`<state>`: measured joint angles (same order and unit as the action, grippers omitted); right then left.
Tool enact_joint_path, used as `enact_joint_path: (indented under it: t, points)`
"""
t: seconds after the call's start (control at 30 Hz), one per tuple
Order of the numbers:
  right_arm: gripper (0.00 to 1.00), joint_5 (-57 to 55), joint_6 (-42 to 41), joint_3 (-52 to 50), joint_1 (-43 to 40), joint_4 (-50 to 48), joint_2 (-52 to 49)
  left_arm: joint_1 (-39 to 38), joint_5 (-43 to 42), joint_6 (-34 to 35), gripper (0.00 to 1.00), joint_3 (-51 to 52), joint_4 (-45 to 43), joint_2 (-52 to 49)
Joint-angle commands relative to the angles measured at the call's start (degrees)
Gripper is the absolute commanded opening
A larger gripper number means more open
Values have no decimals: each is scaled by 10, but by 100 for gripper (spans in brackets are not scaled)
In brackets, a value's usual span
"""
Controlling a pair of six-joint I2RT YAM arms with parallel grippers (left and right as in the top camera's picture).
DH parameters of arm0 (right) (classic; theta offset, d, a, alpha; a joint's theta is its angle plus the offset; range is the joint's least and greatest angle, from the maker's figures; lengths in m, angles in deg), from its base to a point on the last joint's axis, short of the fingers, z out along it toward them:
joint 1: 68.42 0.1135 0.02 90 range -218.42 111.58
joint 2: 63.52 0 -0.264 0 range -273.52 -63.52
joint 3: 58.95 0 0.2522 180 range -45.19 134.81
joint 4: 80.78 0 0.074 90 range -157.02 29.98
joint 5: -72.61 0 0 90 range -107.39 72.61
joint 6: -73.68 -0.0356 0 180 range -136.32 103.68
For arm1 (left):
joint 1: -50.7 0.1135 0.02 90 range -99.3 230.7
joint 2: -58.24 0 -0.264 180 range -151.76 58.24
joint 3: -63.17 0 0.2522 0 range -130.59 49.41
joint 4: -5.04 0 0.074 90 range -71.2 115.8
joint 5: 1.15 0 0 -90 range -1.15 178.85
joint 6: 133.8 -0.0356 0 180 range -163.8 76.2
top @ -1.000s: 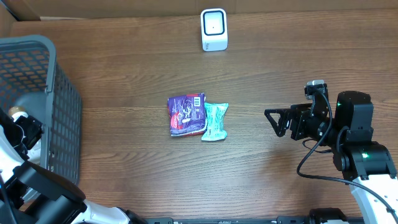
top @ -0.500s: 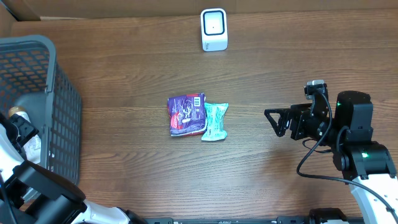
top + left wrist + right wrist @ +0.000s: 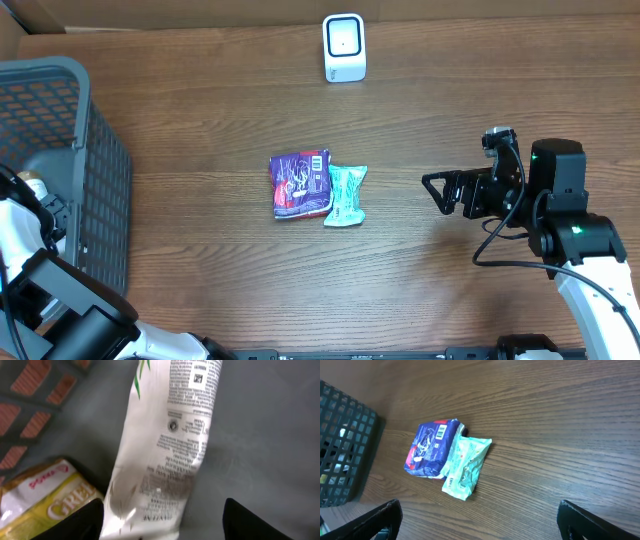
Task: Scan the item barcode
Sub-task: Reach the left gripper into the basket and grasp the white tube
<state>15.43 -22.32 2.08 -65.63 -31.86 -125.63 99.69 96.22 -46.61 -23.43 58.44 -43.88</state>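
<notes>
Overhead, clock on table (image 3: pixel 200 100) centre.

- Table: brown wood, grain running 9 to 3.
- Basket (image 3: pixel 100 200) at 9: grey plastic mesh, square holes, smooth grey floor.
- Pouch (image 3: pixel 170 445): on the basket floor, seen best in the left wrist view. White glossy film, long and narrow, creased, with fine black print and a small square code. Long axis in that view runs 6 to 12, leaning toward 1; code end at 12. Printed face up.
- Yellow pack (image 3: pixel 45 495): crinkled foil at the pouch's 8, just beside it.
- Left gripper (image 3: pixel 164 510): fingers spread over the pouch's 6 end. One finger is at the pouch edge; bare floor shows between the pouch and the other. Not pinching.
- Purple pack (image 3: pixel 298 186): near centre, squarish, shiny, flat. Barcode faces up at its 1 corner.
- Green pack (image 3: pixel 347 194): pale crimped film touching the purple pack's 3 side, long axis 12 to 6.
- Scanner (image 3: pixel 344 47): white rounded box at 12, upright.
- Right gripper (image 3: pixel 437 193): at 3, black, fingers wide apart, holding nothing, pointing toward 9, well apart from the packs.
</notes>
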Motion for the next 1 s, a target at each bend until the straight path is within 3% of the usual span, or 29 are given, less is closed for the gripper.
enact_joint_path:
  t: [0.0, 0.13, 0.23, 0.37, 0.47, 0.53, 0.77, 0.97]
  points:
    - [99, 3, 1, 19, 4, -4, -1, -3, 8, -31, 70, 19, -25, 6]
    - [99, 3, 1, 19, 4, -4, -2, -3, 12, -37, 73, 27, -50, -12]
    - [99, 3, 1, 19, 4, -4, -3, -3, 12, -36, 70, 27, -52, -35]
    - [99, 3, 1, 19, 4, -4, -3, -3, 12, -32, 48, 27, -50, -55]
    - [99, 3, 1, 19, 4, -4, -3, -3, 12, -32, 18, 25, -50, -52]
    - [99, 3, 1, 19, 4, -4, -3, -3, 12, -32, 5, 23, -46, -48]
    - [99, 3, 1, 19, 4, -4, -3, -16, 5, 7, 4, -24, 13, -14]
    - [99, 3, 1, 19, 4, -6, -3, -58, 9, 36, 4, -138, 95, 55]
